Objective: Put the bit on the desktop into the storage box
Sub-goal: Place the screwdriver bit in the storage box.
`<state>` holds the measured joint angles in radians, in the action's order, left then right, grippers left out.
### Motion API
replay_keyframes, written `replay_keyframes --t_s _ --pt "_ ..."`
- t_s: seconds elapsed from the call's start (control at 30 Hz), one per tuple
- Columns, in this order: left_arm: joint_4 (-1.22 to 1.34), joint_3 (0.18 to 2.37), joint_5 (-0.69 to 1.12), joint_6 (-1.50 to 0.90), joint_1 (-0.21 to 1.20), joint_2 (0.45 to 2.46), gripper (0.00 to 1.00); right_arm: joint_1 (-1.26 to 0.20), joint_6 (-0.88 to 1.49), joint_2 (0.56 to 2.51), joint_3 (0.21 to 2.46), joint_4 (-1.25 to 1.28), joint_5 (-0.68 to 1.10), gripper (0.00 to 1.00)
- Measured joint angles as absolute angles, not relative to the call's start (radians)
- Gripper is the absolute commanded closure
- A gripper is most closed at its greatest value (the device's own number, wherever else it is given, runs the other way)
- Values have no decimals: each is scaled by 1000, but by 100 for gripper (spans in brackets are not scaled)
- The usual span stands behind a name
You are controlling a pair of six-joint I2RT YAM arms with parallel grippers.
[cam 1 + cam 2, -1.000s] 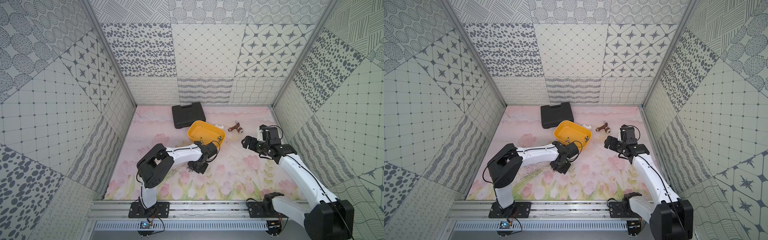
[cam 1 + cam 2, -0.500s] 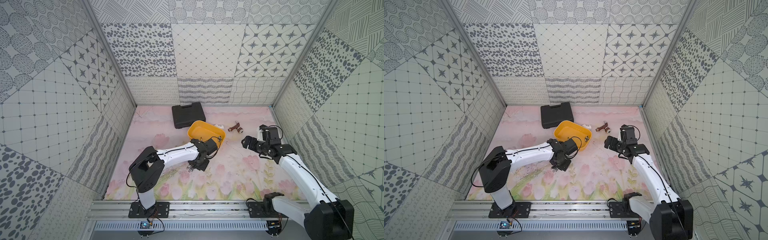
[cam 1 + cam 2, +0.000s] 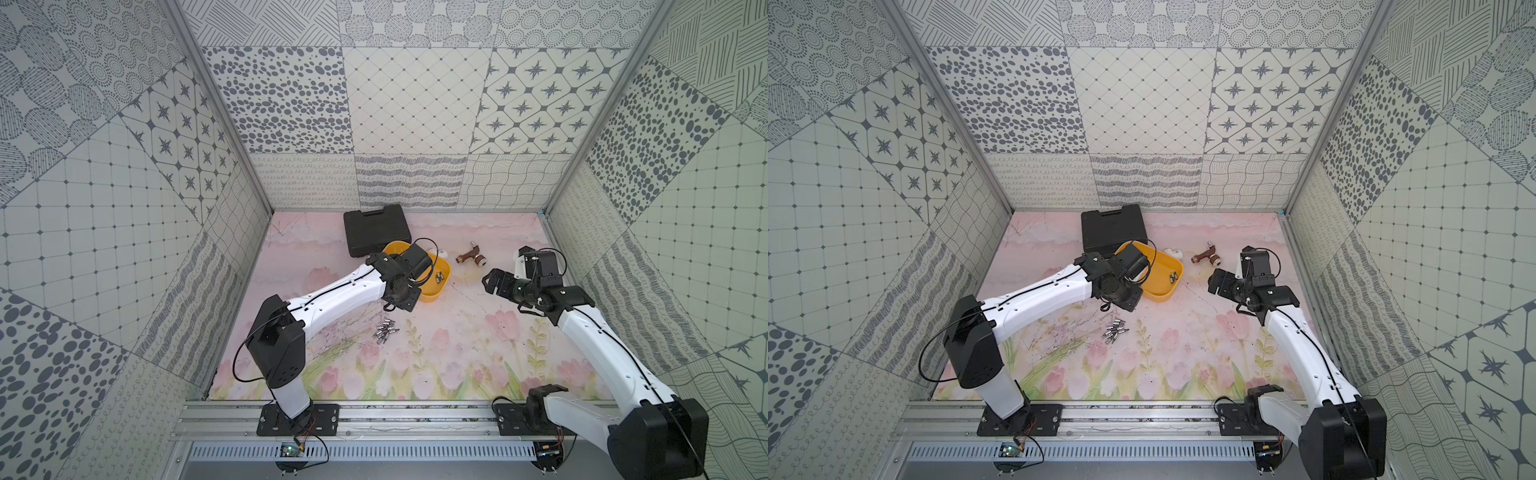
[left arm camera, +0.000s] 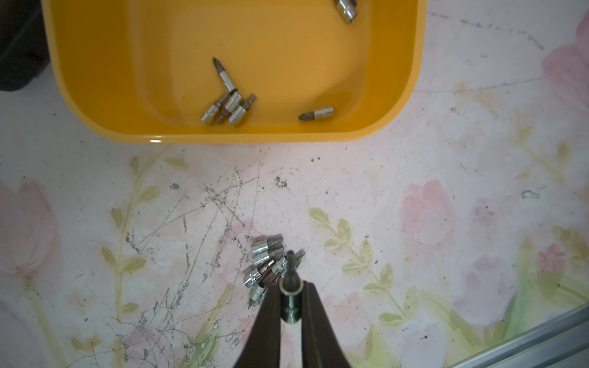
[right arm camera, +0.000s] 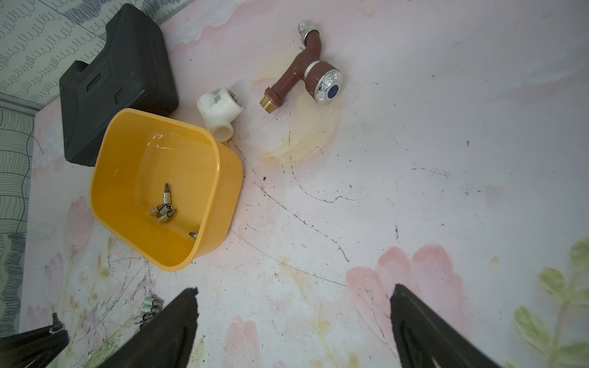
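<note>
The yellow storage box (image 3: 433, 296) (image 3: 1163, 294) sits mid-table with several bits (image 4: 228, 106) inside. My left gripper (image 4: 290, 286) is shut on one bit (image 4: 289, 296), its tip sticking out past the fingertips. It hangs well above the desktop, between a pile of loose bits (image 4: 266, 263) (image 3: 385, 332) and the box, just short of the box's near rim (image 4: 255, 138). The right wrist view also shows that held bit (image 5: 55, 321). My right gripper (image 5: 293, 293) (image 3: 492, 280) stands open and empty over bare mat to the right of the box.
A black tool case (image 3: 376, 226) lies behind the box. A white pipe elbow (image 5: 220, 110) and a brown tap (image 5: 306, 70) lie to the box's back right. The metal rail (image 3: 395, 415) runs along the front edge.
My left gripper has lifted off the pile with a bit and drawn back toward the box, uncovering the loose bits. The right arm has not moved.
</note>
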<state>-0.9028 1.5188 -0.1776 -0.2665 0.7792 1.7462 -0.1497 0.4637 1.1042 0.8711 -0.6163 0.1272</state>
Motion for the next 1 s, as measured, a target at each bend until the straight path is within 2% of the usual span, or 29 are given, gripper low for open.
replay_keyframes --t_s 0.6,1.0 --pt "-908 1910 -185 -107 612 2061 90 -150 471 1102 871 -616 157 3" --pt "-913 2094 -155 -61 580 2284 91 -150 482 1098 871 -615 157 4"
